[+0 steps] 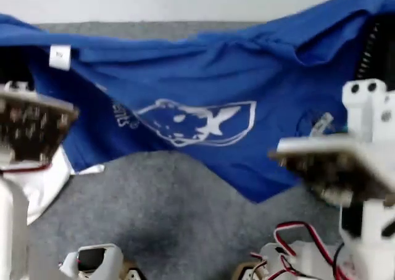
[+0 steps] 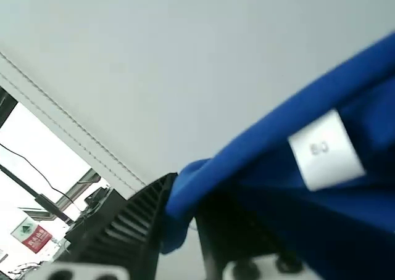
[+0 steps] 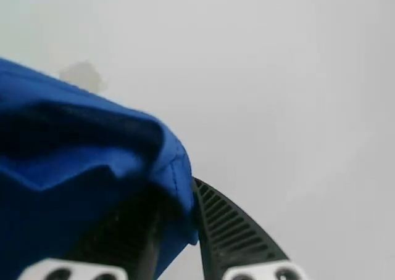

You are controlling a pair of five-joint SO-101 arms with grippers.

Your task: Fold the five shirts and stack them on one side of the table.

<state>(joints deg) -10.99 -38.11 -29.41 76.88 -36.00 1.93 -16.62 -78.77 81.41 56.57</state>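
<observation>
- Left gripper (image 2: 185, 197) is clamped on an edge of the blue shirt (image 1: 247, 89), its ribbed fingers (image 2: 133, 221) pinching the fabric near a white tag (image 2: 326, 149);
- our right gripper (image 3: 179, 221) likewise grips a bunched edge of the same shirt, with cloth draped over one finger;
- from the high view we see the shirt held up and spread between both arms over the grey table (image 1: 154, 212), its white print (image 1: 197, 123) facing the camera; we cannot tell whether its lowest corner touches the table;
- a white garment (image 1: 43, 184) lies on the table at the left arm's side.
</observation>
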